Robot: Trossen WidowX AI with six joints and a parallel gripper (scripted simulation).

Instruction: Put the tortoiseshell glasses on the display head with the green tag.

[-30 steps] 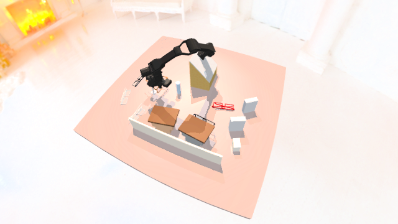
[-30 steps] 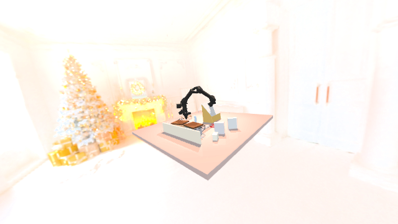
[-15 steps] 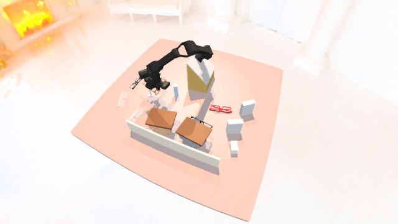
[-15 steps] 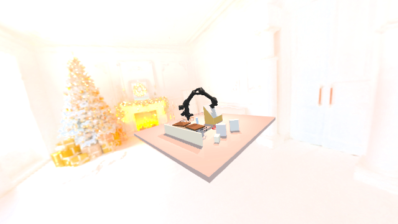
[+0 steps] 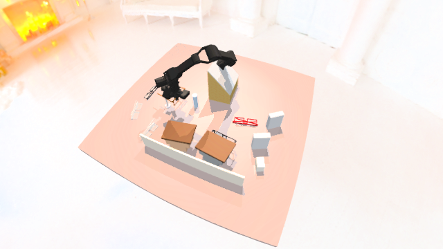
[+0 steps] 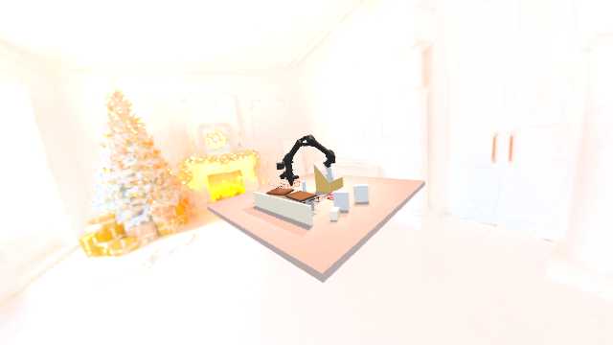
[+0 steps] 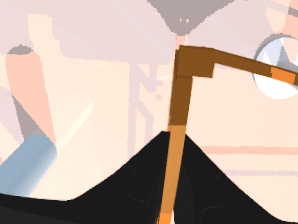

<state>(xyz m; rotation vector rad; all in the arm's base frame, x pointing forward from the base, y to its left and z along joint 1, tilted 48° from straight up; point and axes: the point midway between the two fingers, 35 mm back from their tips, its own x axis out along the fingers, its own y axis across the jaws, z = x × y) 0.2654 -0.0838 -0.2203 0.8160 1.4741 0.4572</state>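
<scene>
My gripper [image 5: 172, 98] [image 7: 172, 140] is shut on the tortoiseshell glasses [image 7: 195, 62]. In the wrist view one brown-orange temple runs up from between the fingertips to a corner hinge, and a thin bar goes off to the right. In the top view the held frame shows as thin orange lines under the gripper, above the table's left part. A white round-topped post [image 5: 167, 104] [image 7: 280, 92] stands close below it. The display heads and the green tag cannot be made out for certain.
Two brown-topped blocks [image 5: 178, 132] [image 5: 216, 146] stand behind a long pale wall [image 5: 194, 164]. A blue cylinder [image 5: 195, 101] [image 7: 31, 162] is near the gripper. Red glasses [image 5: 245, 121], black glasses [image 5: 150, 93], a yellow-sided wedge [image 5: 219, 90] and several white blocks [image 5: 261, 141] stand around.
</scene>
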